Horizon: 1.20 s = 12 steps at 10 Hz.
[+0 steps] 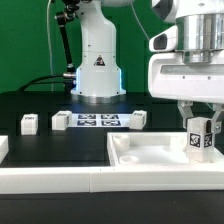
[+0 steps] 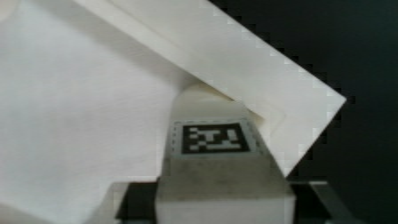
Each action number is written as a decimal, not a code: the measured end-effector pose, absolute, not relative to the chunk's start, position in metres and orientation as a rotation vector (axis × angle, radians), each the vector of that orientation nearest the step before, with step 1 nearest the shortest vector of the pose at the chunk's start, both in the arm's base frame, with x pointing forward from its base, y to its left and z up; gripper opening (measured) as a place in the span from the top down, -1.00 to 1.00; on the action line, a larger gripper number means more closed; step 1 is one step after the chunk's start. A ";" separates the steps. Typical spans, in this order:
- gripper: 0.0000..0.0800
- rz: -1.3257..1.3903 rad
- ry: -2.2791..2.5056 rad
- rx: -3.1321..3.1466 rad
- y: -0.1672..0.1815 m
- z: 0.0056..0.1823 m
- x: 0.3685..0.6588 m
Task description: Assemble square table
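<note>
My gripper [image 1: 200,122] is at the exterior view's right, shut on a white block leg [image 1: 200,141] with a black-and-white tag. The leg stands upright in the right corner of the white square tabletop [image 1: 150,152], close to its raised rim. In the wrist view the leg [image 2: 214,140] runs out from between the dark fingers [image 2: 313,200] of my gripper [image 2: 217,206], its end at a corner of the tabletop [image 2: 107,110]. Three more legs lie further back on the black table: [image 1: 28,123], [image 1: 60,119], [image 1: 135,118].
The marker board [image 1: 96,120] lies flat in front of the robot's base [image 1: 96,75]. A long white rail [image 1: 60,180] runs along the near edge. A white piece [image 1: 3,148] shows at the exterior view's left edge.
</note>
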<state>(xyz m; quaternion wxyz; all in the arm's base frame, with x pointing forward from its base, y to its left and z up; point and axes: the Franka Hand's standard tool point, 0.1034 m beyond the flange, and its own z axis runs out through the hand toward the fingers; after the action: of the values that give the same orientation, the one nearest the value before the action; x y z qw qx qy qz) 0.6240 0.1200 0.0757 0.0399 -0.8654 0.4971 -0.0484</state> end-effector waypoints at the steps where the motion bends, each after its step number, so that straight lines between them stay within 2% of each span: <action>1: 0.27 -0.131 1.717 -2.521 0.120 0.076 0.624; 5: 0.27 -0.101 1.986 -2.293 0.121 0.076 0.623; 7: 0.27 -0.102 1.957 -2.318 0.122 0.075 0.623; 8: -0.18 -0.106 1.897 -2.370 0.121 0.075 0.623; 9: -0.47 -0.109 1.837 -2.418 0.121 0.075 0.623; 10: -0.47 -0.112 1.787 -2.457 0.122 0.075 0.623; 11: -0.59 -0.120 1.666 -2.542 0.123 0.075 0.623; 12: -0.62 -0.124 1.608 -2.582 0.122 0.075 0.623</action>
<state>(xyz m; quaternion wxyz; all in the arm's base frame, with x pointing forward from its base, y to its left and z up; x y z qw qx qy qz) 0.6231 0.1224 0.0752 0.0486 -0.8472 0.5275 -0.0406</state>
